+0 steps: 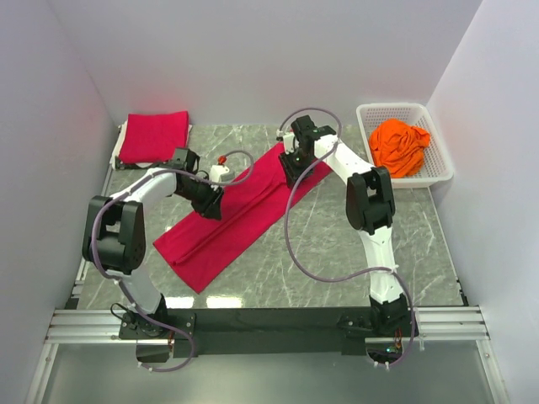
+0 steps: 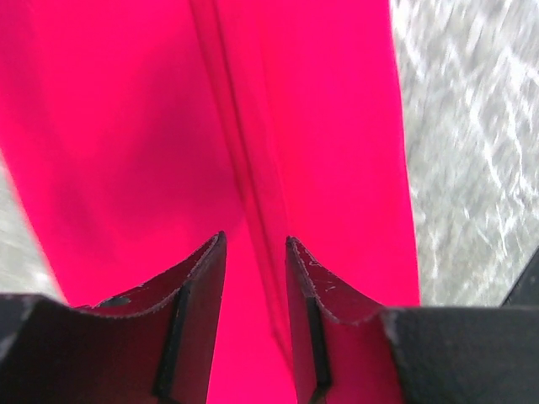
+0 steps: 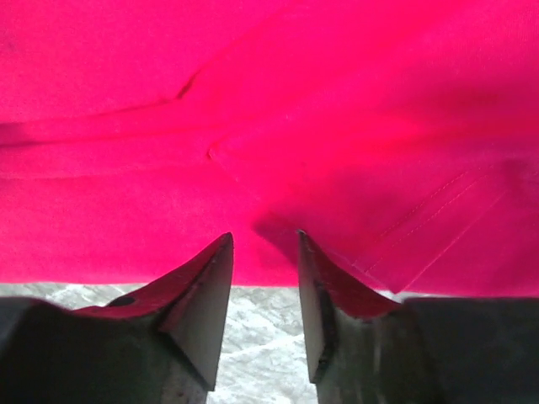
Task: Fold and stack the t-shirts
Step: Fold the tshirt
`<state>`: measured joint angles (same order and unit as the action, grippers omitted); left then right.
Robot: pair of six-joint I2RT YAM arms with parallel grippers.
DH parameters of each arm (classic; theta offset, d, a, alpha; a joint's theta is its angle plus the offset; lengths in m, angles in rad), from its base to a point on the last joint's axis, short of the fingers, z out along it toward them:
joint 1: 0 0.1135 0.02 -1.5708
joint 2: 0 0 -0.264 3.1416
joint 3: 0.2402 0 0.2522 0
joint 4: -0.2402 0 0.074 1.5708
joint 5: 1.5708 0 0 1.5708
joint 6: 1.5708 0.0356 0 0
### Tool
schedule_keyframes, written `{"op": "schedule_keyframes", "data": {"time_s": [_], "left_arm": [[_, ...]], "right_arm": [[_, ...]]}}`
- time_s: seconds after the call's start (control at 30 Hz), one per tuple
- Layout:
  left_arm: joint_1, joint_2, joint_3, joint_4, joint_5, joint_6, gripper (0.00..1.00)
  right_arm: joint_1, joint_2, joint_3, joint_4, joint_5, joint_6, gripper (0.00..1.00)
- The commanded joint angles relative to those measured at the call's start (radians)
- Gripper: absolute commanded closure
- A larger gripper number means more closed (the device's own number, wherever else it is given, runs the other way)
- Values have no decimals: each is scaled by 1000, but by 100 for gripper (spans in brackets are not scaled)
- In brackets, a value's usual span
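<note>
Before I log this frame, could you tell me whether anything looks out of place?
The half-folded red t-shirt lies diagonally across the table, and the orange t-shirt sits crumpled, unfolded, in the white basket; nothing looks spilled or damaged.

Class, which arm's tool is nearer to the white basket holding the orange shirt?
Right. The right tool is over the far end of the red shirt, left of the basket; the left tool is farther left, over its middle.

White-and-black arms; seemingly purple cables
</note>
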<state>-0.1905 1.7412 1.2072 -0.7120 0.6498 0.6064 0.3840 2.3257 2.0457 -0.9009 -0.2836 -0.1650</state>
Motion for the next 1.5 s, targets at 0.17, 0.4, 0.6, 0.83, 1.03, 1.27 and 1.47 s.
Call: {"op": "schedule_keyframes", "data": {"time_s": [0.17,0.4,0.6,0.83,1.03,1.27,1.47], "left_arm": [[-1,-121,-139,-12,-61,10,59],[2,-155,-169,-6,-67,-8,59],[5,-135,-153,-3,-64,-11,59],[19,-127,-141,-9,-65,-5,60],[29,-117,-138,-10,-62,-2,59],[49,-109,-130,-14,-62,6,59],[80,-100,-113,-17,-55,3,59]], "right_arm": [[72,-17,-5,63,139,12,51],[154,-6,-42,120,398,-63,51],[171,-14,-75,178,475,-105,52],[176,-14,-50,191,530,-122,58],[176,6,-45,188,523,-156,57],[174,38,19,158,460,-162,74],[176,77,89,135,426,-156,97]]}}
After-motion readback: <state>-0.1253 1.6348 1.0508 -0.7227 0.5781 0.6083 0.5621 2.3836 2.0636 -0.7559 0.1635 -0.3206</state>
